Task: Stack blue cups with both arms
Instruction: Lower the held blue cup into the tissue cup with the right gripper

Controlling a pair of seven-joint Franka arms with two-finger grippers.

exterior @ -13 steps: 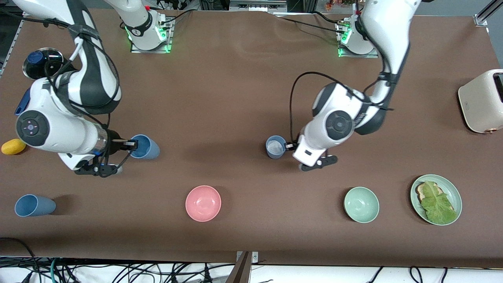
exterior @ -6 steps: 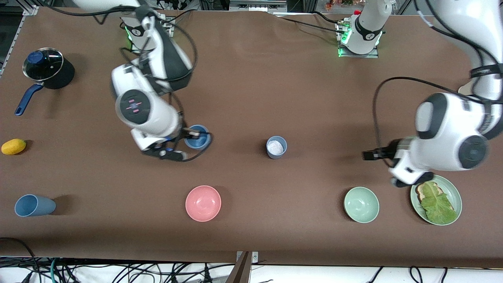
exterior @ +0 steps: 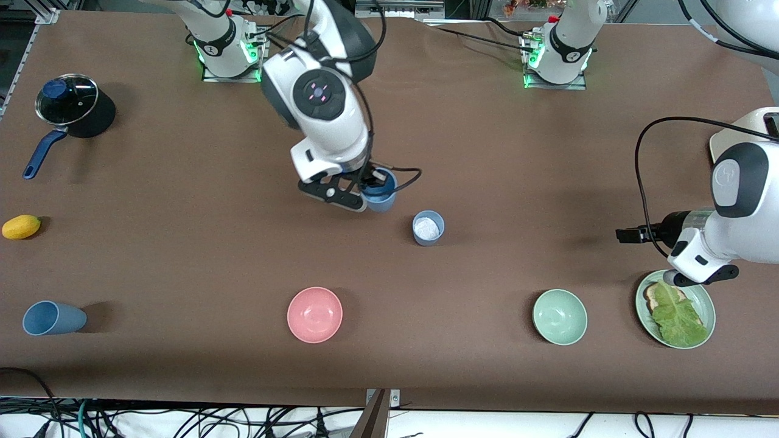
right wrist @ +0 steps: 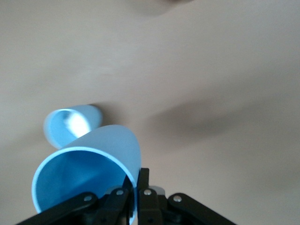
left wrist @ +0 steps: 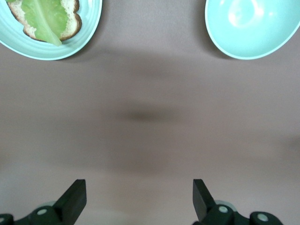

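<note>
My right gripper [exterior: 372, 185] is shut on the rim of a medium blue cup [exterior: 381, 194] and holds it in the air, over the table beside the grey-blue cup. In the right wrist view the held cup [right wrist: 89, 176] fills the foreground, its wall pinched between my fingers [right wrist: 142, 183]. The grey-blue cup [exterior: 428, 228] with a whitish inside stands upright mid-table; it also shows in the right wrist view [right wrist: 70, 124]. My left gripper [exterior: 627, 234] is open and empty, over the table near the plate; its fingertips [left wrist: 75, 199] are wide apart.
A third blue cup [exterior: 52, 318] lies at the right arm's end. A pink bowl [exterior: 314, 314], a pale green bowl [exterior: 560, 316] and a green plate [exterior: 700, 292] with bread and lettuce lie nearer the front camera. A pot [exterior: 73, 103], lemon [exterior: 20, 226] and toaster [exterior: 745, 155] stand at the table's ends.
My right gripper has carried the medium blue cup across the table to beside the grey-blue cup. My left gripper let go of the grey-blue cup and drew back toward the plate.
</note>
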